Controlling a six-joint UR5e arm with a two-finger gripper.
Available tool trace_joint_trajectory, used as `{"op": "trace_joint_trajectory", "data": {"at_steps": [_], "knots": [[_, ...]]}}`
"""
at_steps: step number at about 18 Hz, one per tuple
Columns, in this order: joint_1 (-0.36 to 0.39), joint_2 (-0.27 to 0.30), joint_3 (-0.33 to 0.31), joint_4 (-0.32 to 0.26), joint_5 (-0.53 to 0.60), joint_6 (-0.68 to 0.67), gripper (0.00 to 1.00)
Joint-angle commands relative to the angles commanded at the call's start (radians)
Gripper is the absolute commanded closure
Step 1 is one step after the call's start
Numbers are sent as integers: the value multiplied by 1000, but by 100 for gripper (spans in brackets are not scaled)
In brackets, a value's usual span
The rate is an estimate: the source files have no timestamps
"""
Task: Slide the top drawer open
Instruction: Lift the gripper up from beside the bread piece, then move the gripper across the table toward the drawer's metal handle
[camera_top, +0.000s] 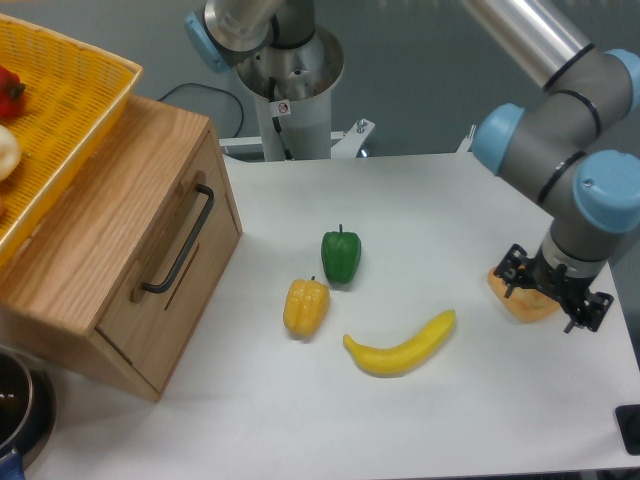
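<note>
The top drawer (190, 285) is a light oak front panel in the wooden cabinet at the left, and it sits flush and closed. Its long black bar handle (181, 241) runs along the panel. My gripper (551, 290) is far off at the right side of the table, pointing down. Its black fingers (513, 268) are spread apart over an orange wedge-shaped item (520, 301) lying on the table. The gripper is open and nothing is lifted.
A yellow woven basket (70, 110) with vegetables sits on top of the cabinet. On the white table lie a green pepper (341, 255), a yellow pepper (305, 307) and a banana (400, 346). A dark pot (20, 405) stands at the bottom left. The arm's base (290, 75) is behind.
</note>
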Motion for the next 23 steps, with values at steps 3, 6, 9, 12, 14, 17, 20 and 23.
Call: {"op": "trace_joint_trajectory", "data": {"at_steps": [3, 6, 9, 12, 14, 17, 20, 23], "knots": [[-8, 66, -39, -51, -76, -104, 0], [-40, 106, -45, -118, -138, -198, 0], [-77, 131, -45, -143, -161, -267, 0], [-97, 132, -45, -137, -143, -287, 0], [-109, 126, -45, -134, -120, -287, 0], [-123, 135, -46, -131, -95, -289, 0], [-138, 169, -49, -132, -86, -282, 0], [-152, 201, -62, -135, -103, -363, 0]]}}
